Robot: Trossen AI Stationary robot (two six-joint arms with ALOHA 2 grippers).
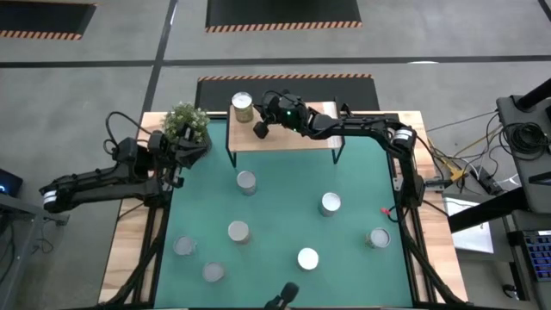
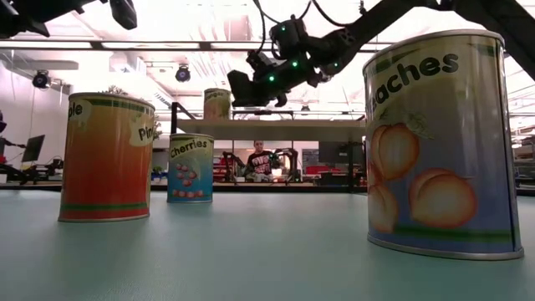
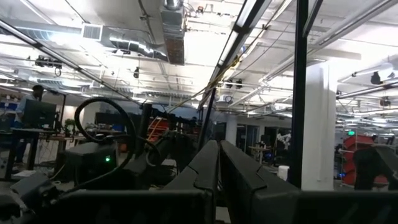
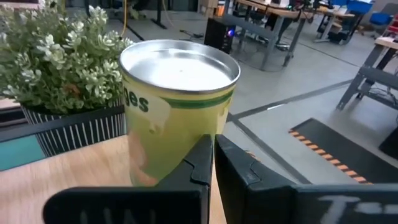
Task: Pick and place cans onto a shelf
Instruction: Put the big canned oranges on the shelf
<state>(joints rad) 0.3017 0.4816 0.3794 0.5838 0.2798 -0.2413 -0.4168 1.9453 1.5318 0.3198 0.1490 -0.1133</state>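
Right tool closed and empty above the shelf, just beside one can standing on it.

The right tool [image 1: 261, 129] hangs over the left part of the shelf [image 1: 293, 138], its fingers [image 4: 200, 163] pressed together on nothing. Just beside it, at the shelf's far left corner, stands a yellow-green can [image 4: 177, 106], upright, next to a potted plant [image 1: 185, 122]. Seven more cans, among them a peaches can [image 2: 440, 142] and a cherries can [image 2: 190, 167], stand scattered on the green bench [image 1: 284, 215] nearer the viewer. The left tool [image 3: 217, 165], also closed and empty, waits at the bench's far left edge beside the plant.
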